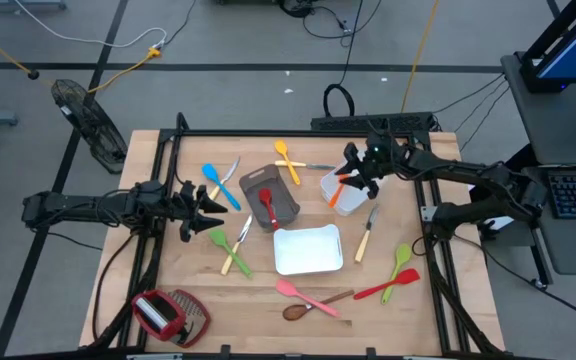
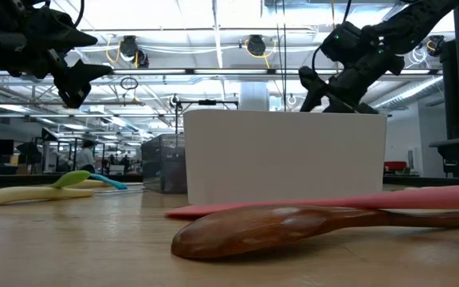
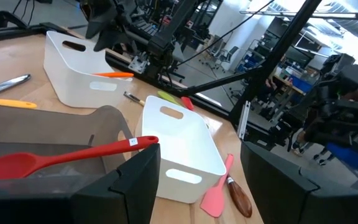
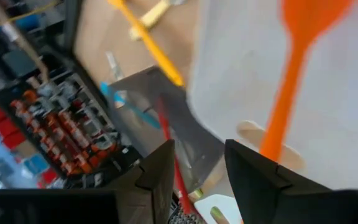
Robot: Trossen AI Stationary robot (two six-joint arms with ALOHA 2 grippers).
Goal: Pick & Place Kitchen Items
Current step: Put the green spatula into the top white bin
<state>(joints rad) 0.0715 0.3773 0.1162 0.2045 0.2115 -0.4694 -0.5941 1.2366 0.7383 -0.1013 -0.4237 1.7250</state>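
My right gripper (image 1: 354, 178) is open above the far white tray (image 1: 330, 188). An orange utensil (image 4: 291, 68) lies in that tray, and the end of its handle is hidden behind one finger (image 4: 257, 171). My left gripper (image 1: 211, 206) is open and empty in the air, left of the grey bin (image 1: 286, 203). A red spatula (image 3: 61, 155) lies in the bin with its handle over the rim. Blue (image 1: 220, 186), yellow (image 1: 287, 158), green (image 1: 226, 247), red (image 1: 388, 287) and pink (image 1: 303, 294) utensils, a wooden spoon (image 1: 308, 309) and knives (image 1: 367, 236) lie flat on the table.
A second white tray (image 1: 308, 250) stands in the middle near the front. A red-and-wire-mesh gadget (image 1: 168, 313) lies at the near left corner. A black frame (image 1: 268, 133) runs along the table's far edge and sides.
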